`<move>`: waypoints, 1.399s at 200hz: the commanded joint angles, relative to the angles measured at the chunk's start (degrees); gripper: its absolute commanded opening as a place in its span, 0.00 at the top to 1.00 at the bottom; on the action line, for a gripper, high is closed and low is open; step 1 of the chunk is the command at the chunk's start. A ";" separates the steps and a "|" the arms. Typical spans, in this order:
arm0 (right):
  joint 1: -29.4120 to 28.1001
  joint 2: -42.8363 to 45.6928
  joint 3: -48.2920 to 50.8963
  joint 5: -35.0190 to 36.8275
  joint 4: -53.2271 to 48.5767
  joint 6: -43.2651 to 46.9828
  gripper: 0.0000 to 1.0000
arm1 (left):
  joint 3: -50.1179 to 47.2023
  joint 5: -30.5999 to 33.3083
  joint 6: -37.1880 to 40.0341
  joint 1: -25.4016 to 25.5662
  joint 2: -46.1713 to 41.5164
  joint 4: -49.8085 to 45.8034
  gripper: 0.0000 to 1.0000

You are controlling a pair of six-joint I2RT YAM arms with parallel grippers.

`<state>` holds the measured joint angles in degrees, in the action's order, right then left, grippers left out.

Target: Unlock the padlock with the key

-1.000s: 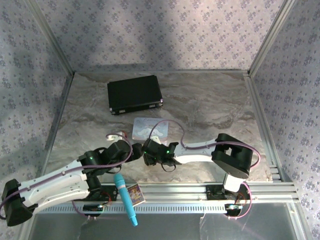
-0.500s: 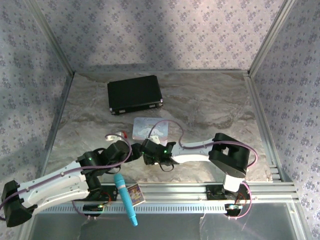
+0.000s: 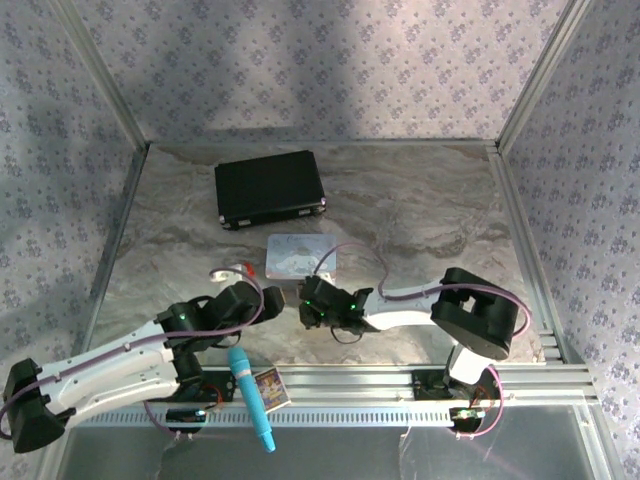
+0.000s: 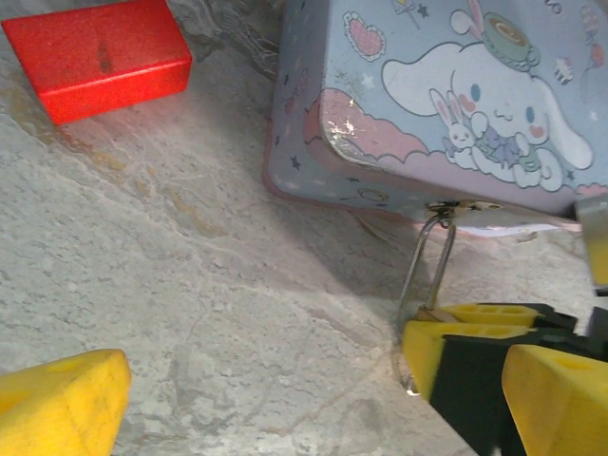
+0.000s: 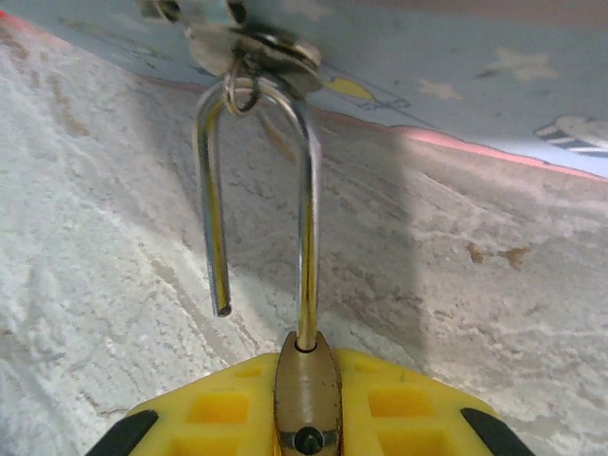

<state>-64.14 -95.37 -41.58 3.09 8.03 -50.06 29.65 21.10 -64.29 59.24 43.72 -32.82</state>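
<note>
Though its body mostly hidden, padlock pinched in right pincer; left pincer wide, empty.

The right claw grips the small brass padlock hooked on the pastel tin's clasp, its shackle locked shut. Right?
No: the right wrist view shows the thin silvery shackle open, one leg free of the small brass padlock gripped by the right claw. The rest holds.

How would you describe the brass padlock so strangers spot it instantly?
On the grey table, find the pastel blue cartoon tin. Hooked to its edge clasp is the small brass padlock, pinched by the right gripper. Unlike the red block, it has a thin silvery shackle.
</note>
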 commanded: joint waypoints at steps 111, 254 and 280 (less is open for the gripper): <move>8.57 3.55 18.32 -14.61 26.19 -5.72 0.98 | 30.58 11.65 48.72 -0.57 34.52 -7.59 0.16; 20.09 13.37 26.23 -21.56 25.28 -5.61 1.00 | 31.08 7.70 59.75 4.83 49.76 1.86 0.33; 19.43 13.06 25.55 -20.09 27.76 -7.94 1.00 | 32.24 11.62 58.29 5.79 55.07 -1.85 0.35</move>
<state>-44.58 -82.17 -16.21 -17.72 32.71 -54.74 61.78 28.36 -5.02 64.53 94.13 -30.96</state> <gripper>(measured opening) 0.142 0.663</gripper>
